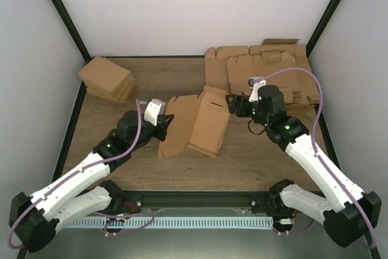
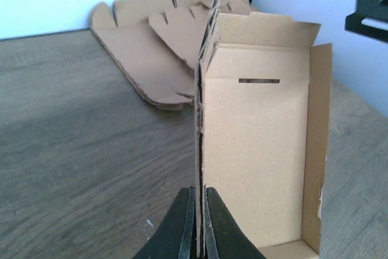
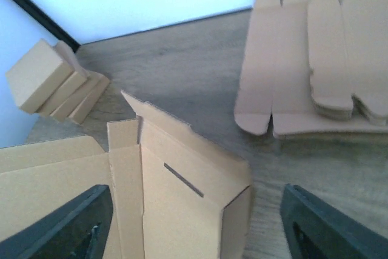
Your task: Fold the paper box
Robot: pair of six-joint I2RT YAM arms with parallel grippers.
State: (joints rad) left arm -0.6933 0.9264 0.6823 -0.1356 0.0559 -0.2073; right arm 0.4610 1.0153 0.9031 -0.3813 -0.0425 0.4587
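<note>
The paper box (image 1: pixel 203 124) is held up over mid-table, partly folded, with a slotted panel and raised side walls (image 2: pixel 260 150). My left gripper (image 1: pixel 165 124) is at its left side. In the left wrist view the left gripper (image 2: pixel 199 193) is shut on the edge of an upright cardboard wall, both pads pressed against it. My right gripper (image 1: pixel 233 104) hovers at the box's far right corner. Its fingers (image 3: pixel 73 222) stand wide apart on either side of the slotted panel (image 3: pixel 176 204), open and touching nothing.
A thick pile of flat cardboard sheets (image 1: pixel 260 68) lies at the back right, just behind the right gripper. A pile of folded cartons (image 1: pixel 108 79) sits at the back left. Black frame posts stand at both back corners.
</note>
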